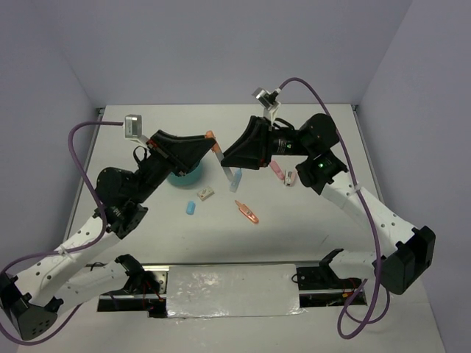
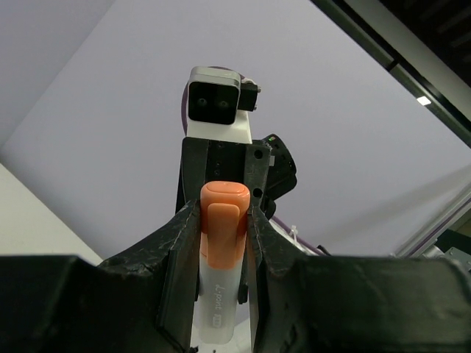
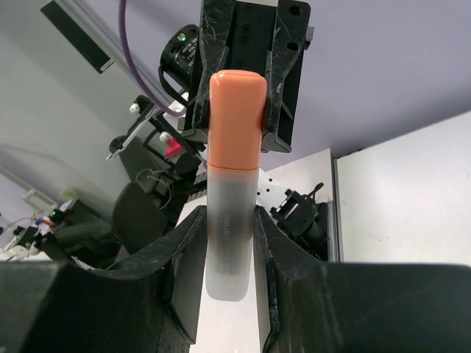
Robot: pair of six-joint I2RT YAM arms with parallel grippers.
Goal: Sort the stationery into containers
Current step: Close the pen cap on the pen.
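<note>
An orange-capped marker [image 1: 216, 151] with a frosted white body hangs in the air between both grippers. My left gripper [image 1: 208, 140] is shut on its orange cap end [image 2: 219, 235], and my right gripper [image 1: 227, 158] is shut on the frosted body [image 3: 232, 220]. The teal organizer [image 1: 185, 176] sits just below, partly hidden by the left gripper. On the table lie a pale blue-white marker [image 1: 235, 179], a whitish-tan piece [image 1: 204, 194], a blue eraser [image 1: 190, 208], an orange marker [image 1: 247, 212], a pink marker [image 1: 276, 169] and a small white item [image 1: 289, 179].
Purple cables loop off both arms. A foil-covered plate [image 1: 232, 290] lies between the arm bases at the near edge. Pale lavender walls close in the table at the back and both sides.
</note>
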